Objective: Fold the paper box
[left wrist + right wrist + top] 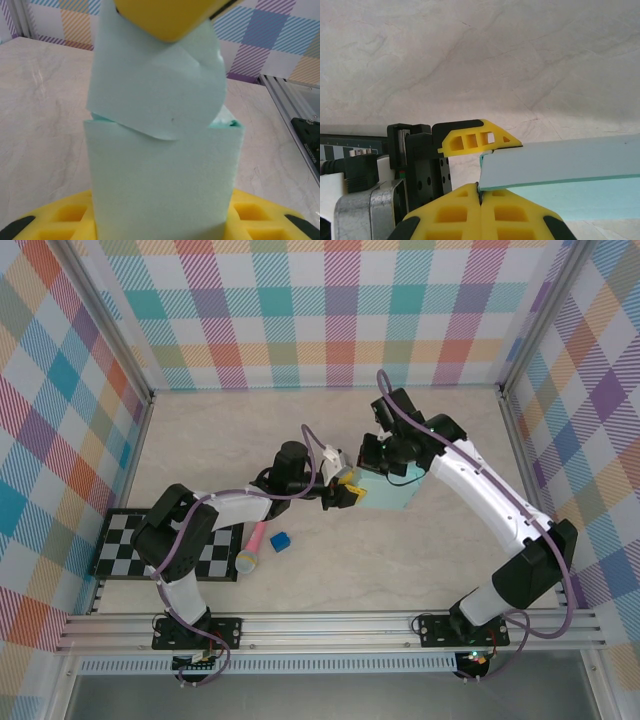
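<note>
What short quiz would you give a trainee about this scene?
1. True or false: the right fingers are spread wide open.
2. What lies beside the blue cube? A) a spoon B) a pink toy microphone C) a cup
3. Fill in: the left fingers clamp the mint ____.
Key: 1 false, they are shut; 2 B; 3 paper box.
</note>
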Action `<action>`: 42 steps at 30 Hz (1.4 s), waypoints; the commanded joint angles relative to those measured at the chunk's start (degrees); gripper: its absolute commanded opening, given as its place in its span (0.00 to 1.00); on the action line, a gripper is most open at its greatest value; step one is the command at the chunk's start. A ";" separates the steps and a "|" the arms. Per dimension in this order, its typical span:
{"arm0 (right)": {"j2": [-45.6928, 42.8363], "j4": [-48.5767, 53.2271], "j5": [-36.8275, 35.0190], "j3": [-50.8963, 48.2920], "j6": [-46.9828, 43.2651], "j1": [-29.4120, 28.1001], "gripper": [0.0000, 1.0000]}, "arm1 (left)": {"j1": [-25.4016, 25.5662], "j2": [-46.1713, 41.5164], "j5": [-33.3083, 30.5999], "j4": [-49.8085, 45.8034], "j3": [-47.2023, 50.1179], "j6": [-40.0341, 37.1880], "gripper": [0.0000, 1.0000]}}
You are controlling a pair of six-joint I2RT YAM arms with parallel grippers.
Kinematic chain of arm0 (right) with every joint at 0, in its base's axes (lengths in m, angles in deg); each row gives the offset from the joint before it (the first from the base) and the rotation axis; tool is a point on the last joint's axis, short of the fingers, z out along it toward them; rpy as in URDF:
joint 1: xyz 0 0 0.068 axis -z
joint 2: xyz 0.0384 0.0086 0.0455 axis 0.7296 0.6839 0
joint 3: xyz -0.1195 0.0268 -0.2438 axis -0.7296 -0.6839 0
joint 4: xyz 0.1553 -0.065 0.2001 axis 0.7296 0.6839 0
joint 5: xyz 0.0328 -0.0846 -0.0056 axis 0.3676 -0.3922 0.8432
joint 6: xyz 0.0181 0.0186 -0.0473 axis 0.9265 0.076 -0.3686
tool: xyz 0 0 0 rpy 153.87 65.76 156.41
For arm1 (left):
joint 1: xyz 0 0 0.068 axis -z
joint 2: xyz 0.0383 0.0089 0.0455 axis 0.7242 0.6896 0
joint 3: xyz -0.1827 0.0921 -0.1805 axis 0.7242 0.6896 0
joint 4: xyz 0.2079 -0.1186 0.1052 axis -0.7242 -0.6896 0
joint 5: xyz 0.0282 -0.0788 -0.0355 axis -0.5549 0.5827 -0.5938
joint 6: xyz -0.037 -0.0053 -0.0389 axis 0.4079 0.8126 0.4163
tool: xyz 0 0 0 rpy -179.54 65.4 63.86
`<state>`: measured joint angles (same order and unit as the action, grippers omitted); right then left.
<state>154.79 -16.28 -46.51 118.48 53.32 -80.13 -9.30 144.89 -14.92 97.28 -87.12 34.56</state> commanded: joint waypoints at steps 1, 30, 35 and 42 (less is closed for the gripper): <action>-2.06 -1.96 -1.74 -1.08 -3.07 2.63 0.00 | 0.81 -3.15 3.42 -1.91 -1.11 -3.60 0.17; -5.79 -9.42 4.81 -8.98 -14.32 3.12 0.00 | 0.99 -3.42 4.65 -0.20 -0.23 -3.61 0.17; -5.88 -9.92 6.07 -10.01 -15.61 3.18 0.00 | 1.95 -2.90 5.21 -5.56 -1.77 -7.68 0.17; -5.70 -8.87 6.77 -9.06 -16.59 3.88 0.00 | 2.54 -2.79 4.81 -7.30 -1.49 -9.63 0.17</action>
<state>149.87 -22.64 -39.29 109.12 39.29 -77.14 -8.60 144.58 -14.53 90.70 -87.62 27.69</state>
